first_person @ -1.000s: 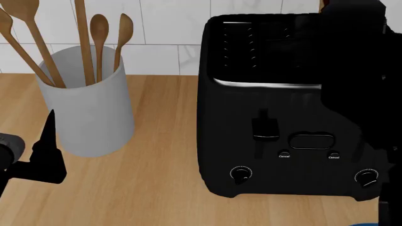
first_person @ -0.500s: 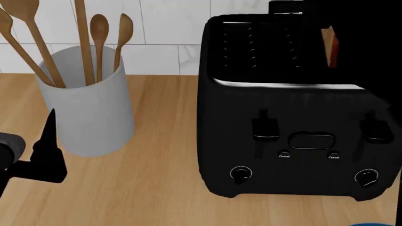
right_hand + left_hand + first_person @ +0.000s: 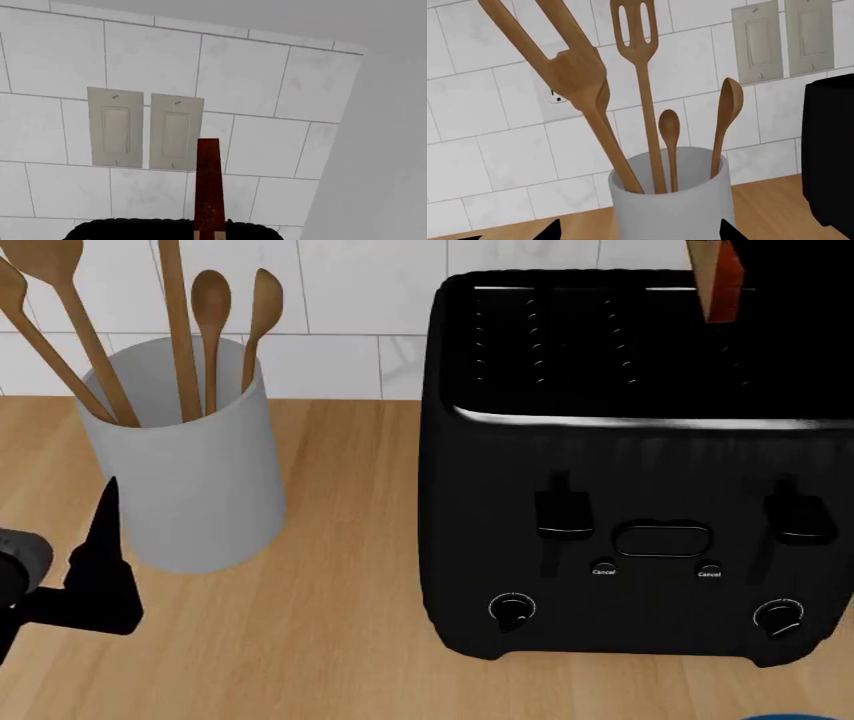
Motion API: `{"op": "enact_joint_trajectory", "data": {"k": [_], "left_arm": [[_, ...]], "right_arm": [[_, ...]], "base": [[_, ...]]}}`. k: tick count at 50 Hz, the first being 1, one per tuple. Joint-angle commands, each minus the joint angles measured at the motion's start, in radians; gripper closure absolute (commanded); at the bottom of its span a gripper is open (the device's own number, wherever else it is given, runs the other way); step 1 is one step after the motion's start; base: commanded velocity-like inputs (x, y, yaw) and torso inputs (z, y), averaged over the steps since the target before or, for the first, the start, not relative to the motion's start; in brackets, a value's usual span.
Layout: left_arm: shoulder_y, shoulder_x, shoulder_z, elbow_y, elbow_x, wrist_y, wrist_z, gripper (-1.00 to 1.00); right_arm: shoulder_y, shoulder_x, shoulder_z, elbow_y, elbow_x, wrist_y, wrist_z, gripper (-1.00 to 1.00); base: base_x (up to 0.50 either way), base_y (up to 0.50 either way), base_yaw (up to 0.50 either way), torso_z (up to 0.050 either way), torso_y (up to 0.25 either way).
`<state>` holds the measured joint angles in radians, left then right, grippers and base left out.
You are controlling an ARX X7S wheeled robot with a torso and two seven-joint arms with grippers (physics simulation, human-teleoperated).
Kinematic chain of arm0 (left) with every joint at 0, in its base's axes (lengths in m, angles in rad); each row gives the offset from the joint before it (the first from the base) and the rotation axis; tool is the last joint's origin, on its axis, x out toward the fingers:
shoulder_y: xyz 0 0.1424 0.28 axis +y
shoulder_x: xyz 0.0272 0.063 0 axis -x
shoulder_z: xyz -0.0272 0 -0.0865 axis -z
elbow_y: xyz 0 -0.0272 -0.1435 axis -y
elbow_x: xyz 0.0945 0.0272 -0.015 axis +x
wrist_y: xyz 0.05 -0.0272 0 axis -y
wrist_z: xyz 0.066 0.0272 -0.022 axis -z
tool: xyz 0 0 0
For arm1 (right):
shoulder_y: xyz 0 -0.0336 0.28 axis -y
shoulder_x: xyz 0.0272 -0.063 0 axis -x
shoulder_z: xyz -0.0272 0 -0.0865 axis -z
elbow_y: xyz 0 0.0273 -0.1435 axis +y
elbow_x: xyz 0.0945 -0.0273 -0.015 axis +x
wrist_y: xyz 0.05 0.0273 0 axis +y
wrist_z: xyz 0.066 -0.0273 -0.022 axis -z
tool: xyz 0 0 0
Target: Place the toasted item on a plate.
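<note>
At the near left edge of the worktop [image 3: 334,640] the left gripper [image 3: 91,580] hangs low and idle, one dark finger pointing up beside the white utensil crock [image 3: 187,465]; only two finger tips show in its wrist view and the finger spacing cannot be judged with confidence. It holds nothing and appears parked clear of the work. A sliver of blue at the near right corner of the head view [image 3: 787,717] is probably the plate's rim, though too little shows to confirm; if so, it lies in front of the toaster for a short carry. The black four-slot toaster [image 3: 627,490] occupies the right half of the worktop, levers and dials facing the robot. The crock, beside it toward the wall, carries wooden spoons [image 3: 724,125] and a slotted spatula [image 3: 637,55]. Farthest back, the toasted item [image 3: 718,278] stands on edge above the toaster's rear right slot, crust edge toward the camera, evidently lifted clear. The right wrist view shows the same crust [image 3: 209,190] upright against the tiled wall and its switch plates [image 3: 145,130]. The right gripper is partly visible; its fingers are closed on the toasted item.
</note>
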<state>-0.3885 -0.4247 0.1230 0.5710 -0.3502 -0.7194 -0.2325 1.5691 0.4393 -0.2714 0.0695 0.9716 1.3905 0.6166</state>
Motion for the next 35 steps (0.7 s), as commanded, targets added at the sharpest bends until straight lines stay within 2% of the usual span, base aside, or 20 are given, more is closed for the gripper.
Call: {"op": "enact_joint_trajectory", "data": {"k": [1,10,18,24,29,35], "left_arm": [[0.009,-0.006,-0.008,0.013,-0.007,-0.004,-0.004,-1.0],[0.003,-0.008,-0.001,0.012,-0.008,-0.006,-0.004,-1.0],[0.003,-0.005,0.005,0.003,-0.006,0.007,-0.003,-1.0],[0.003,0.001,0.017,-0.016,0.0,0.027,0.001,-1.0],[0.002,0.003,0.021,-0.023,0.0,0.034,0.003,-1.0],[0.0,0.001,0.019,-0.018,-0.003,0.035,0.002,-1.0]], "right_arm": [[0.027,0.0,0.119,-0.136,0.178,0.174,0.155,1.0],[0.051,0.086,0.103,-0.163,0.657,0.165,0.545,1.0],[0.086,0.17,-0.004,-0.226,1.049,0.069,0.837,1.0],[0.115,0.237,-0.091,-0.304,1.21,-0.026,0.938,1.0],[0.123,0.319,-0.169,-0.392,1.27,-0.14,0.946,1.0],[0.231,0.462,-0.362,-0.552,1.38,-0.341,0.948,1.0]], "base": [[0.0,0.0,0.0,0.0,0.0],[0.0,0.0,0.0,0.0,0.0],[0.0,0.0,0.0,0.0,0.0],[0.0,0.0,0.0,0.0,0.0],[0.0,0.0,0.0,0.0,0.0],[0.0,0.0,0.0,0.0,0.0]]}}
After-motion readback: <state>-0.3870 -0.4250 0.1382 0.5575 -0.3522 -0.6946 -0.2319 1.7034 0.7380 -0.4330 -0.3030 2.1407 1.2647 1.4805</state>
